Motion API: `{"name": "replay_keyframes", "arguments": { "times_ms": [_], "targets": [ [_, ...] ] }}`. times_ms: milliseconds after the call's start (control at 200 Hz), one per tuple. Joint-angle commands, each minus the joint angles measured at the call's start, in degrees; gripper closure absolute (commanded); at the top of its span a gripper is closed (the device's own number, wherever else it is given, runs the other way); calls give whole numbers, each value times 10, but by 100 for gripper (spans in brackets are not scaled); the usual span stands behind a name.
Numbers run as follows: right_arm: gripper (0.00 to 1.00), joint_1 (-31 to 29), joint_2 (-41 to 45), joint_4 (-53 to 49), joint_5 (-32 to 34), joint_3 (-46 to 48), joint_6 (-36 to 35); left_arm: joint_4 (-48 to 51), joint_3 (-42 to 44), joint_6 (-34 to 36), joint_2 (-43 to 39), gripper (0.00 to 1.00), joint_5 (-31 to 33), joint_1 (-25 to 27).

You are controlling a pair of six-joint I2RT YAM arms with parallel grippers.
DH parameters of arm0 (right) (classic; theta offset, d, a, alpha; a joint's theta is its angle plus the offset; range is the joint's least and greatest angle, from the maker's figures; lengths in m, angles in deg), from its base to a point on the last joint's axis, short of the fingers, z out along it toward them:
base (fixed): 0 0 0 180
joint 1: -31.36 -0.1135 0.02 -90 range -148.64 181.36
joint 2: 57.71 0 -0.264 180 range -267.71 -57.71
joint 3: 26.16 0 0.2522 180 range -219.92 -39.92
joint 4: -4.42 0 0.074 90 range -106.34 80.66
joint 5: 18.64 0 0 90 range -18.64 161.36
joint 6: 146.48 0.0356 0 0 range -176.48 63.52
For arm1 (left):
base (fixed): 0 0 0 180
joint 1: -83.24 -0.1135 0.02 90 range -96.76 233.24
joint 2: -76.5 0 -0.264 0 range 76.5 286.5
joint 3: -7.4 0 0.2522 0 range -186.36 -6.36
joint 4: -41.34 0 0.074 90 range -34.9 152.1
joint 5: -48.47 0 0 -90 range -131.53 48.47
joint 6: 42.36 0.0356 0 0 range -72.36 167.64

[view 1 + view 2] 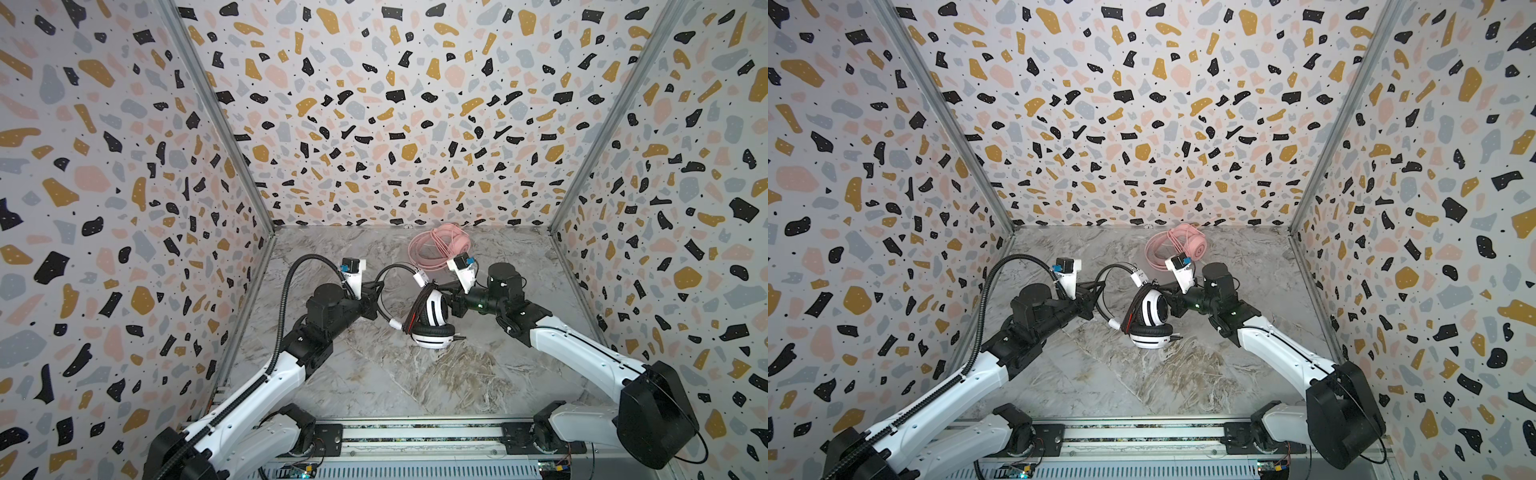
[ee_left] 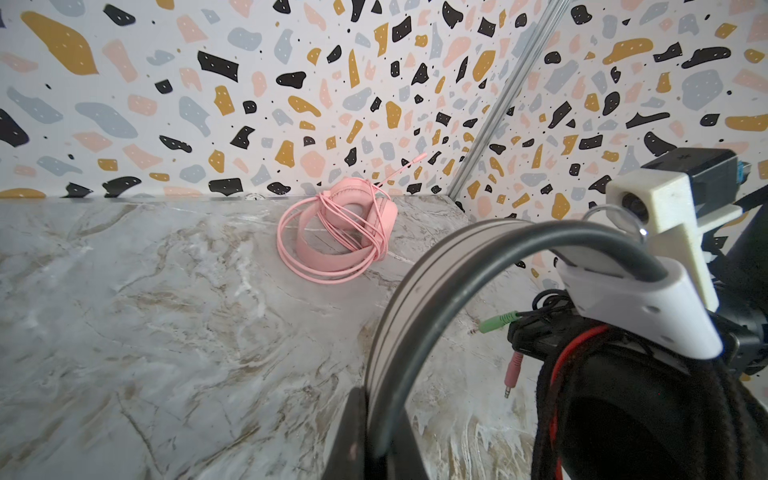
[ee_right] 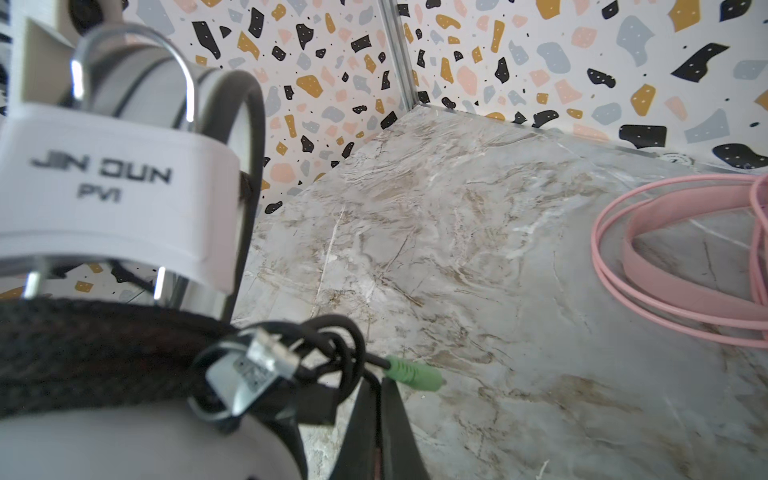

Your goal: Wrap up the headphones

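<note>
The pink headset (image 1: 451, 246) lay bundled at upper centre, apparently done — the white headset (image 1: 434, 311) at mid-frame seemed nearly wrapped, the left gripper (image 2: 368, 419) clamped on its headband (image 2: 415, 282) and the right gripper (image 3: 379, 399) pinching the loose end of the black cable (image 3: 349, 332) — still untucked.

There were two over-ear corded headsets, a pink plastic headset (image 1: 436, 249) and a white black-striped headset (image 1: 434, 309), two small jack plugs, a green plug (image 2: 498, 322) and a pink plug (image 2: 513, 368), and two white-and-black robot arms, a left arm (image 1: 286, 365) and a right arm (image 1: 582, 345).
</note>
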Motion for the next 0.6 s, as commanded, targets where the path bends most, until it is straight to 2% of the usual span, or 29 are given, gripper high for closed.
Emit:
{"name": "replay_keyframes", "arguments": {
  "times_ms": [0,75,225,426,526,596],
  "targets": [
    [94,6,29,29,-23,10,17,-129,-26,-53,-4,100,-38,1],
    [91,10,39,40,-35,17,24,-118,-28,-53,0,100,-27,-3],
    [79,14,43,47,-32,32,30,-84,-21,-59,-4,100,16,-27],
    [64,19,41,69,-40,61,44,-76,-2,-127,-9,100,17,-90],
    [60,20,46,83,-38,77,50,-51,-8,-133,-6,100,19,-116],
    [60,20,39,79,-30,81,41,-27,-10,-144,-3,100,57,-127]
  ]
}}
